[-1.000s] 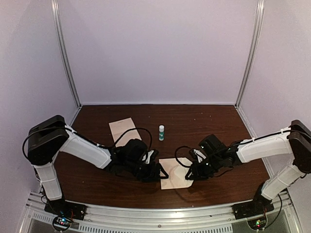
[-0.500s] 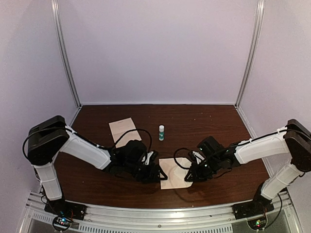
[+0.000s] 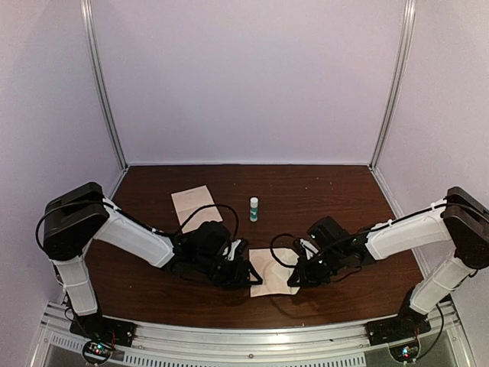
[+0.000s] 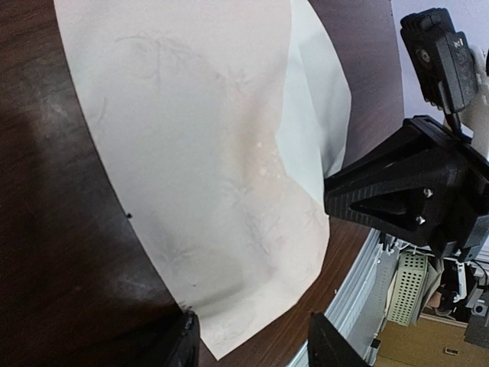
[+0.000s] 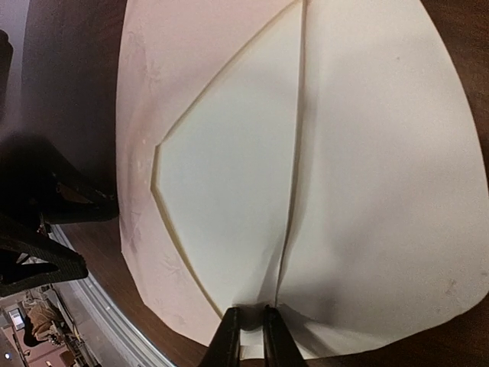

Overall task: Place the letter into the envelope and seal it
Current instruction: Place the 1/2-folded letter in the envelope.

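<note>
The envelope [image 3: 273, 272] lies flat near the table's front, pale pink outside [image 5: 141, 153], its cream flap [image 5: 382, 168] folded open toward the right arm. My right gripper [image 5: 251, 336] is pinched narrow on the envelope's near edge, at the crease where the flap meets the body. My left gripper [image 4: 256, 344] stands open, its fingers [image 4: 182, 342] straddling the envelope's near corner [image 4: 229, 336] without touching it. A flat pale sheet [image 3: 195, 205], the letter as far as I can tell, lies at the back left. Whether anything is inside the envelope I cannot tell.
A small white bottle with a green label [image 3: 254, 208] stands upright behind the envelope. The aluminium rail [image 3: 244, 336] runs along the table's front edge close to both grippers. The right gripper's black body [image 4: 412, 191] sits just across the envelope from the left one.
My right gripper has slid left onto the envelope's edge and closed down on it. The left jaws have narrowed a little, and the left arm has barely moved.
</note>
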`<move>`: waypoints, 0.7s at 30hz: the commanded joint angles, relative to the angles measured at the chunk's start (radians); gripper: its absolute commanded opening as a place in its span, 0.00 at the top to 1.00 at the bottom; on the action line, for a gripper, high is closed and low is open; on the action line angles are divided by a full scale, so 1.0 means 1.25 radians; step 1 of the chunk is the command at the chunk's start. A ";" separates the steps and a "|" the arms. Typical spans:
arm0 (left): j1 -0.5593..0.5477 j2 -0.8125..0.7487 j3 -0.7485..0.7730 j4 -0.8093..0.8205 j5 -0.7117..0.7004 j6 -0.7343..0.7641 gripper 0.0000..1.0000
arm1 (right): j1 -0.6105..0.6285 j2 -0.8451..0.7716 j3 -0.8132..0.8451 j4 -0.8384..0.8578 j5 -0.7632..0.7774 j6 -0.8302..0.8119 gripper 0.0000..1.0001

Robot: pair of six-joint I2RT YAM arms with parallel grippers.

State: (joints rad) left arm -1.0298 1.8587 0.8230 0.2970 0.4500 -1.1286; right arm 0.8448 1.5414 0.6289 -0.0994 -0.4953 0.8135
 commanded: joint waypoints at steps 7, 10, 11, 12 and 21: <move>-0.013 0.007 -0.008 0.020 0.009 -0.004 0.53 | 0.022 0.019 0.012 0.024 0.012 0.016 0.92; -0.013 0.001 -0.009 0.014 0.003 -0.003 0.55 | 0.022 0.001 0.015 0.010 0.022 0.015 0.93; -0.013 -0.002 -0.008 0.012 0.000 -0.002 0.56 | 0.022 -0.006 0.018 0.005 0.026 0.015 0.93; -0.013 -0.004 -0.010 0.009 -0.002 -0.002 0.57 | 0.022 -0.015 0.020 -0.003 0.029 0.015 0.93; -0.013 -0.035 0.018 -0.079 -0.052 0.040 0.56 | -0.010 -0.058 0.062 -0.094 0.068 -0.027 0.81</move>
State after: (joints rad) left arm -1.0401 1.8507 0.8234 0.2665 0.4297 -1.1229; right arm 0.8509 1.5017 0.6750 -0.1642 -0.4511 0.8070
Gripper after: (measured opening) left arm 0.431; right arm 0.159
